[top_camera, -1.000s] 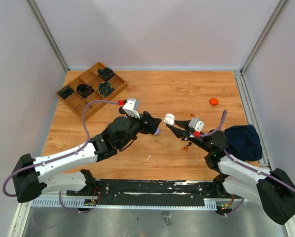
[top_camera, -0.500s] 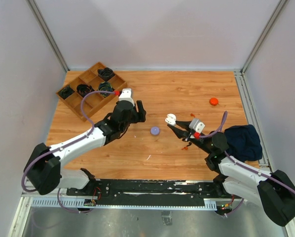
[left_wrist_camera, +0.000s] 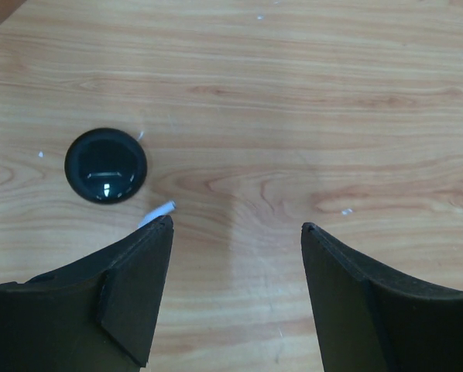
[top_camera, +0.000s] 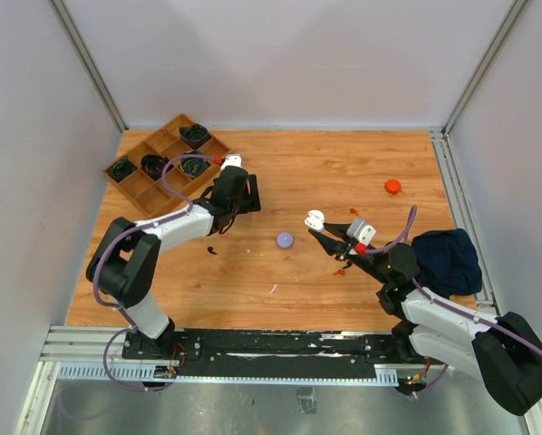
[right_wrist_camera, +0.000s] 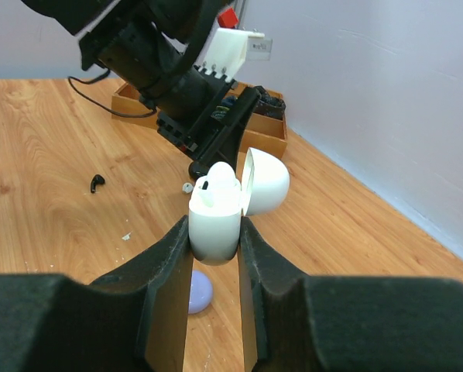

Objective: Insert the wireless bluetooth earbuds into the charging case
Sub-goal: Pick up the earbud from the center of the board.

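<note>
On my far left the wooden tray (top_camera: 167, 163) sits at the back corner of the counter (top_camera: 343, 163), with coiled black cables (top_camera: 195, 135) in its compartments. My left claw (left_wrist_camera: 237, 232) hangs just right of the tray, its jaws spread wide and holding nothing. In its wrist view a black round case (left_wrist_camera: 106, 165) lies ahead and to the left of the left finger. A small white sliver (left_wrist_camera: 158, 211) lies right at that fingertip; I cannot tell if it is a bud. A black earbud (top_camera: 212, 250) lies loose on the wood, near this claw on the side toward the arm bases but not between the jaws. Further right, a pale purple round case (top_camera: 285, 239) rests between the two arms. My right claw (right_wrist_camera: 214, 232) is held above the counter, pinched tight around the white charging case (right_wrist_camera: 214, 221), whose lid (right_wrist_camera: 264, 180) is flipped open. A white bud (right_wrist_camera: 216, 180) pokes up from the case's top. The black earbud is well away from this claw. Past it lie a red-orange round piece (top_camera: 392, 187) and a dark blue cloth (top_camera: 445, 258) at the right edge.
</note>
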Tool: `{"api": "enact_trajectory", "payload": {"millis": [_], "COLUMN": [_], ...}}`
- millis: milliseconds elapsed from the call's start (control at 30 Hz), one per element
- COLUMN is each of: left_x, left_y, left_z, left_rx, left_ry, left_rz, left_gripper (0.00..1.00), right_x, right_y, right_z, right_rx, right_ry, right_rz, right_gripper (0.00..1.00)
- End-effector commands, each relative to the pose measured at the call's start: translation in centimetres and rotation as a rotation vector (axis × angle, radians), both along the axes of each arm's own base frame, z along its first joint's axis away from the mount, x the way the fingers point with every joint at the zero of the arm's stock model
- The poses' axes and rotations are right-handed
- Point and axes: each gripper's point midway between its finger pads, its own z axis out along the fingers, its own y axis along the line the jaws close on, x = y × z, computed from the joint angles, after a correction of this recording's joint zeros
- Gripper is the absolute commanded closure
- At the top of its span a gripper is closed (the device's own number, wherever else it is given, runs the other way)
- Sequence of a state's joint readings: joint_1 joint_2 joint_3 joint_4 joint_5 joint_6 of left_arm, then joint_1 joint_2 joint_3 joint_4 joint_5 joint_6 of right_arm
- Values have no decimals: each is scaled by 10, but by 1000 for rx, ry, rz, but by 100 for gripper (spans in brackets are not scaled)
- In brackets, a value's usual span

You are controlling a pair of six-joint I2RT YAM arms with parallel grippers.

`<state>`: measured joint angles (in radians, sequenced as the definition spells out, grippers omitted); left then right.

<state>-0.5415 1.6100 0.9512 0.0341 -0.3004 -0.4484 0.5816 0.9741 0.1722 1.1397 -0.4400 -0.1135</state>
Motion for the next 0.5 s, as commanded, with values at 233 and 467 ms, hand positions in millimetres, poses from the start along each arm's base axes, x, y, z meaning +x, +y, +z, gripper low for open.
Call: {"api": "enact_trajectory", "payload": {"millis": [233, 467], "left_x": [34, 34], "left_y": [12, 11], "left_z": [-44, -64], "left_rx": [54, 77], "left_ry": [80, 141], "left_rz": [22, 0], "left_gripper": [29, 30], "right_x": [2, 2], "right_y": [-5, -4], "right_z": [5, 5], "right_rx": [6, 7], "right_ry": [-38, -33], "right_rz": [-26, -24], "right_gripper": [99, 99]}}
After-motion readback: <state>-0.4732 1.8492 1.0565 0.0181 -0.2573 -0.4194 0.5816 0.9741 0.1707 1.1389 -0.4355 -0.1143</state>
